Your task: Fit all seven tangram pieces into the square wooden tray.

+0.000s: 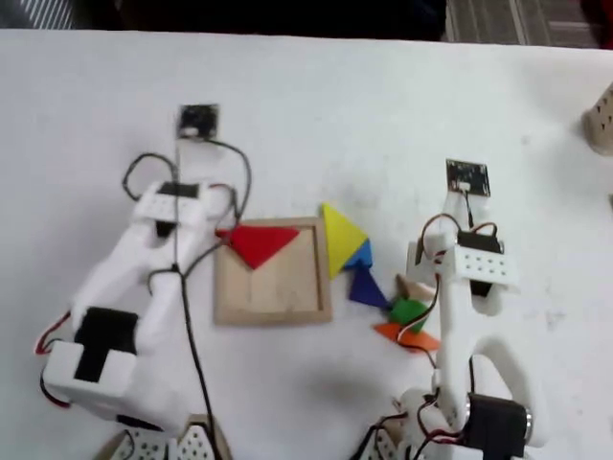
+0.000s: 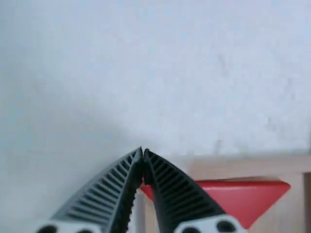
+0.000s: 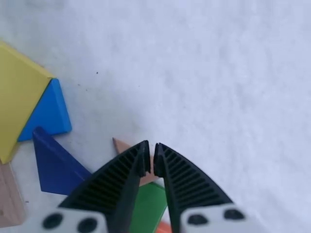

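A white table (image 1: pixel 383 96) meets a dark backdrop (image 1: pixel 287 14).

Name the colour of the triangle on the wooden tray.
The triangle is red; the high view shows it best.

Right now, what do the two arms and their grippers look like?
Both the left arm and right arm have white shells, black motors and red and black cables. The left gripper and right gripper have black ribbed tapering fingers.
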Controlling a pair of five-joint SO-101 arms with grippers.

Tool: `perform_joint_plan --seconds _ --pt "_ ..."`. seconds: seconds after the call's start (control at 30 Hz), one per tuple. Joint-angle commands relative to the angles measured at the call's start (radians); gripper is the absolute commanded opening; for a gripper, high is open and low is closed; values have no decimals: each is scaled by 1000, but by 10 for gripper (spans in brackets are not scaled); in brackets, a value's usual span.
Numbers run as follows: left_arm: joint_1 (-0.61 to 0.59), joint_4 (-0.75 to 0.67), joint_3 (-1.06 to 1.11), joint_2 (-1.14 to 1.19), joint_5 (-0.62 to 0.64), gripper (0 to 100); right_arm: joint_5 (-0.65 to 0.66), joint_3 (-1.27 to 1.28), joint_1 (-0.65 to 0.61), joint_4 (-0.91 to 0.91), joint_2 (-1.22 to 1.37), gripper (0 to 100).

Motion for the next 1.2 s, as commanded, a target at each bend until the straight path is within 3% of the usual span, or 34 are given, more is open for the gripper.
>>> perform_joint_plan --seconds 0.0,0.5,0.73,1.0,1.17 --pt "62 8 15 -15 15 24 17 -5 -10 -4 -2 21" --pt "77 54 49 -74 20 24 17 -6 -10 -4 -2 21" --pt "-42 166 -14 -136 20 24 17 -6 -10 -4 -2 21" --pt "25 72 276 -377 12 24 17 -6 -12 -4 -2 21" --pt "79 64 356 -378 12 24 17 -6 -13 -4 -2 21"
